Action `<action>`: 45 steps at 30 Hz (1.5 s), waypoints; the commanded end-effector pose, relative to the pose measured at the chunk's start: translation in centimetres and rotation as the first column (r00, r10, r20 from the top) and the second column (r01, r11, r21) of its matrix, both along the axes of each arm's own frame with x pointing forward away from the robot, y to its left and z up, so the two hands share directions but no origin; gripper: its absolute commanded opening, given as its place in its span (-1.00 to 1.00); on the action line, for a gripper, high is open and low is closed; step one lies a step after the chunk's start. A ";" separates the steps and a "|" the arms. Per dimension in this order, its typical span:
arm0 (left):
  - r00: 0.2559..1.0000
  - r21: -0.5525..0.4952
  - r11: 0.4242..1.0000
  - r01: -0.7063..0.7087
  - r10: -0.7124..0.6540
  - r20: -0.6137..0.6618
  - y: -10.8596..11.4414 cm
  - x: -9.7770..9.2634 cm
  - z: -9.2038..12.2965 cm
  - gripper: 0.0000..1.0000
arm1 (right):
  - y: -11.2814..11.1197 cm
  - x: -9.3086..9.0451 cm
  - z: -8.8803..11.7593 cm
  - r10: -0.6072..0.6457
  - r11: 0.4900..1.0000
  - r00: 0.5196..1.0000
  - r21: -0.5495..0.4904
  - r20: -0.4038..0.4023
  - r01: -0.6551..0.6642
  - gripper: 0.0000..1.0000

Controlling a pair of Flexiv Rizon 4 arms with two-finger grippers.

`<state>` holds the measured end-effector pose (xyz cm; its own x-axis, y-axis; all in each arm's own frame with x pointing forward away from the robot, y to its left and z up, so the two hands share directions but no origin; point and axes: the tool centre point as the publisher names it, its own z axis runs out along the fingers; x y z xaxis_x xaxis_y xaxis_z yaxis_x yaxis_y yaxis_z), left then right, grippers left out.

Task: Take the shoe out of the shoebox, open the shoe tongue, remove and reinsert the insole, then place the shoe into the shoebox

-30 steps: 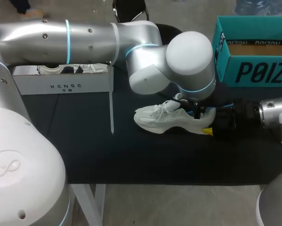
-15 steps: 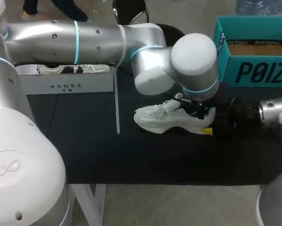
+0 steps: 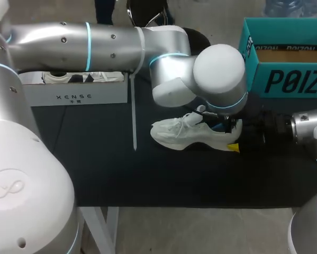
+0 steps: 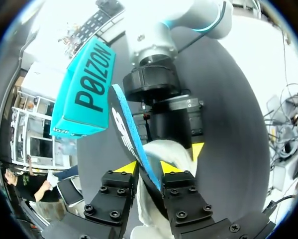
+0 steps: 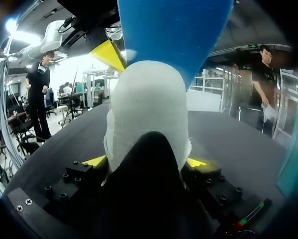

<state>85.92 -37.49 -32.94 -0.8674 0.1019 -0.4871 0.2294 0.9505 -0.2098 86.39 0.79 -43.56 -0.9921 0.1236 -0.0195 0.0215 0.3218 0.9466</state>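
A white shoe (image 3: 186, 134) lies on its sole on the black table mat, toe to the left. My left gripper (image 4: 149, 167) hangs over the heel opening, shut on a blue insole (image 4: 123, 119) that sticks up out of the shoe. In the head view my left arm's wrist hides that gripper. My right gripper (image 5: 146, 162) comes in low from the right and is shut on the shoe's heel (image 5: 146, 104), one yellow tip on each side. The blue insole (image 5: 173, 35) rises above the heel. The teal shoebox (image 3: 285, 79) stands at the back right.
A white box (image 3: 73, 94) holding other white shoes sits at the back left. My left arm spans the table's back half above the mat. Bare black mat (image 3: 147, 174) lies in front of the shoe.
My left arm has shifted slightly to the right over the shoe. The shoe and my right arm have stayed where they were.
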 end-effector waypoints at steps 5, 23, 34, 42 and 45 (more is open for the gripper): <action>0.999 -0.029 0.999 -0.028 0.029 0.037 1.0 -0.2 -0.2 -0.67 | 0.1 0.0 -0.4 -0.001 1.000 1.000 -0.004 0.000 0.001 -1.00; 0.999 -0.077 0.997 -0.027 0.030 0.038 1.6 0.2 1.6 -1.00 | 0.1 0.0 -0.4 -0.001 1.000 1.000 -0.004 0.000 0.001 -1.00; 0.991 -0.206 0.971 0.120 -0.128 -0.025 -3.1 -4.4 7.0 -1.00 | 0.1 0.0 -0.4 -0.001 1.000 1.000 -0.004 0.000 0.001 -1.00; 0.933 -0.450 0.856 0.255 -0.340 -0.118 -5.0 -10.0 17.7 -1.00 | 0.1 0.0 -0.4 -0.001 1.000 1.000 -0.004 0.000 0.001 -1.00; 0.907 -0.521 0.813 0.260 -0.391 -0.158 -4.1 -11.0 20.9 -1.00 | 0.1 0.0 -0.4 -0.001 1.000 1.000 -0.004 0.000 0.001 -1.00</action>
<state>75.52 -45.55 -15.80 -0.9012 0.1499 -0.4065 0.3955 0.6679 -0.6304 86.39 0.80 -43.56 -0.9922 0.1235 -0.0197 0.0213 0.3219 0.9465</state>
